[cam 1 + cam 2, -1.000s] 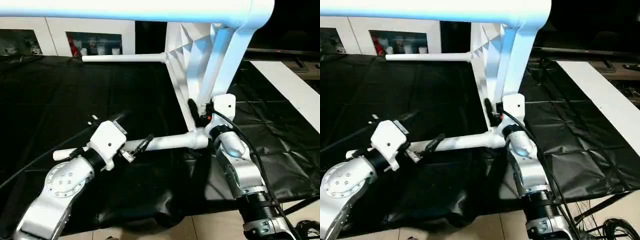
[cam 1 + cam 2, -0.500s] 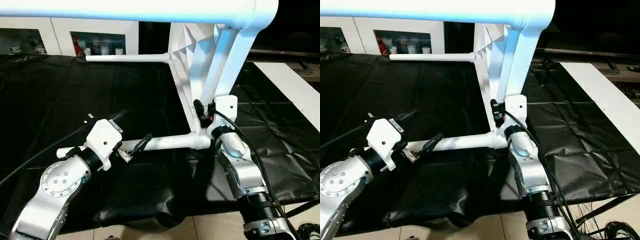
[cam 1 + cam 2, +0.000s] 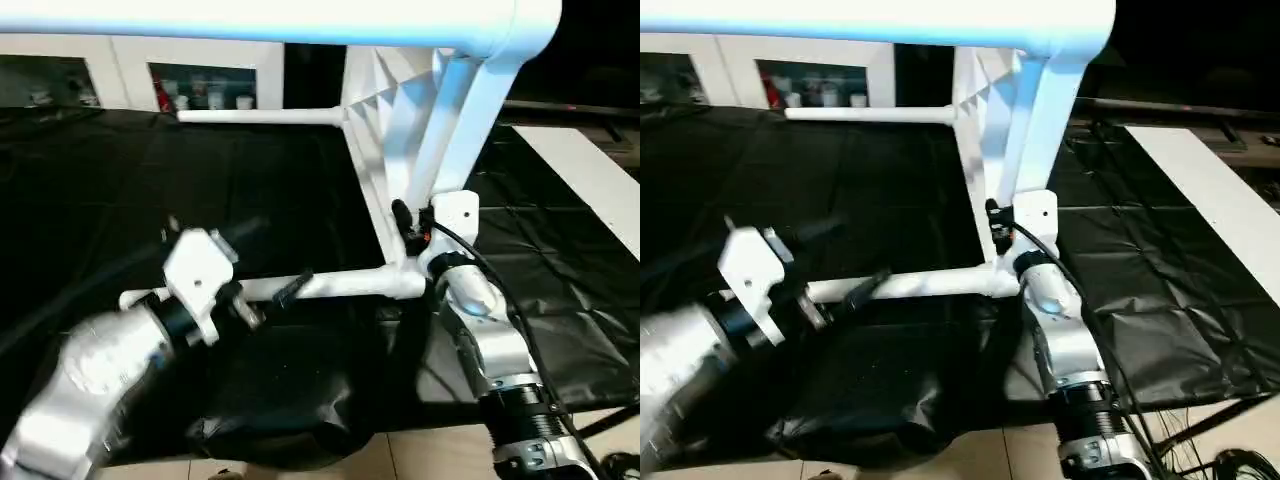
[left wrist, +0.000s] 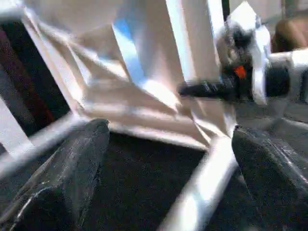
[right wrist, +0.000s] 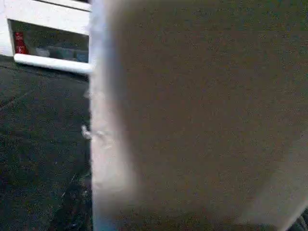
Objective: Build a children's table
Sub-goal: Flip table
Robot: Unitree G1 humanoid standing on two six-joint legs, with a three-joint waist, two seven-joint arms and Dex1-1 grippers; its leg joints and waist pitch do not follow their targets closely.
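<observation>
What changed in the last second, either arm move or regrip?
The left gripper has drawn back along the lower leg toward its free end, and the arm is blurred with motion. Its fingers stand apart with the leg between them. The right gripper stays at the tabletop edge, and the table is still tipped on its side.

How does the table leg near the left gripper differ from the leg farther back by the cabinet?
The near leg lies low over the black cloth, beside the left gripper; the far leg juts out higher up, near the cabinet, with no gripper by it. Both are white, round, and run sideways from the upended tabletop.
</observation>
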